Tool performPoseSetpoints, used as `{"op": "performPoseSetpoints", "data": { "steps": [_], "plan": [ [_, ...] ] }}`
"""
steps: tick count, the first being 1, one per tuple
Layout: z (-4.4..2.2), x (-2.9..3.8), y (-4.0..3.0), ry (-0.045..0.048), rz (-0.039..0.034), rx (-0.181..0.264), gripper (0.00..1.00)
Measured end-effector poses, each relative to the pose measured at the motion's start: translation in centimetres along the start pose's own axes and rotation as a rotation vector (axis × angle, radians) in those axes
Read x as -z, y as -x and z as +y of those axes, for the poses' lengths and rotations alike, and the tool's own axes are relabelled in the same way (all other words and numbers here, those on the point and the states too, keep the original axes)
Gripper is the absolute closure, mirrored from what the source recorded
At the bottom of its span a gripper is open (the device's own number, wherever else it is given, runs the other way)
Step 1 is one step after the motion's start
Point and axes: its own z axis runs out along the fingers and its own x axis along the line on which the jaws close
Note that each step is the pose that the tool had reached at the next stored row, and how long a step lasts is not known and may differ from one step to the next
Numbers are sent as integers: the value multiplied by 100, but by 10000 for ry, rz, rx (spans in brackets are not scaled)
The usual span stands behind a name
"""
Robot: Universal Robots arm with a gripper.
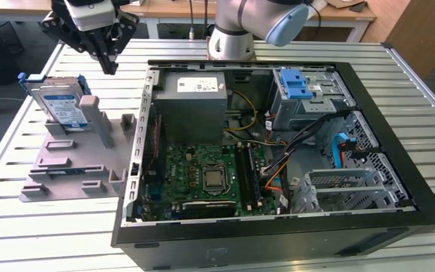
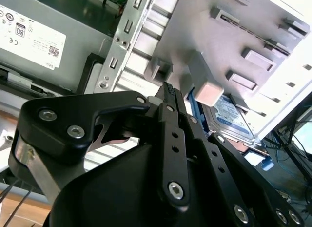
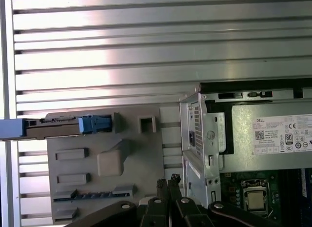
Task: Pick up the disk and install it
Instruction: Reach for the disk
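Gripper (image 1: 111, 70) closed, empty, near upright blue-white-labelled disk (image 1: 61, 107).

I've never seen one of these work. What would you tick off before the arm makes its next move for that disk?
1. Disk standing upright in the grey stand: ok.
2. Gripper carrying nothing: ok.
3. Gripper open for the disk: not ok, it is shut.
4. Gripper lined up over the disk: not ok, it hangs off to the exterior view's right of it.
5. Computer case open, inside exposed: ok.
6. A free slot for the disk inside the case: cannot tell.
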Motion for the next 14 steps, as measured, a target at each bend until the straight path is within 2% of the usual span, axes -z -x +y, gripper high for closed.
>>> {"op": "performPoseSetpoints", "data": {
  "steps": [3, 4, 5, 14],
  "plan": [
    [24, -8, -35, -13, 195, -7, 85],
    [33, -13, -51, -16, 248, -9, 85],
    [41, -15, -68, -19, 272, -10, 85],
    [69, -30, -280, -21, 287, -11, 85]
  ]
}}
